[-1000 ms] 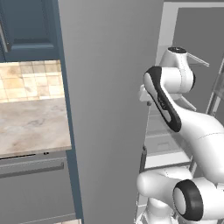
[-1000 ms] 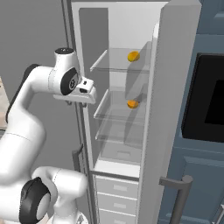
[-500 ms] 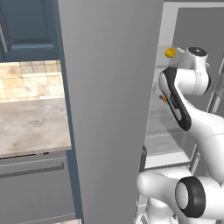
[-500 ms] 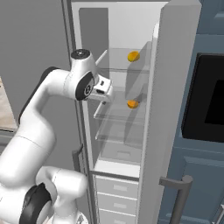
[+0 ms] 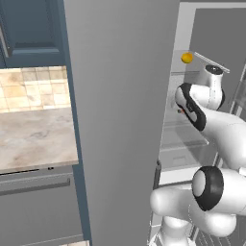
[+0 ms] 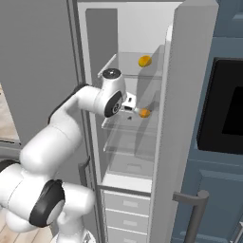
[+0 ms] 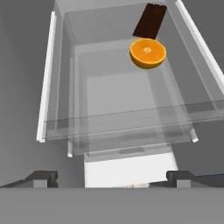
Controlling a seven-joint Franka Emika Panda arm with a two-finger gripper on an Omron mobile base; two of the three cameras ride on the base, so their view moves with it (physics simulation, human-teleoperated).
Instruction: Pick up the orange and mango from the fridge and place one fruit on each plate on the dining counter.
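Your white arm is now reaching into the tall grey open fridge [image 6: 190, 95], having swung in from outside. The 2-finger hand [image 7: 111, 177] has spread wide and is holding nothing. The round bright orange [image 7: 148, 53] is lying on the glass shelf ahead, the yellow oval mango [image 6: 144, 60] 1 shelf higher.

matt grey metal fridge [image 6: 190, 95], clear glass shelves [image 7: 127, 118]

Dark brown slab [image 7: 149, 20] on a glass shelf [image 7: 118, 118]
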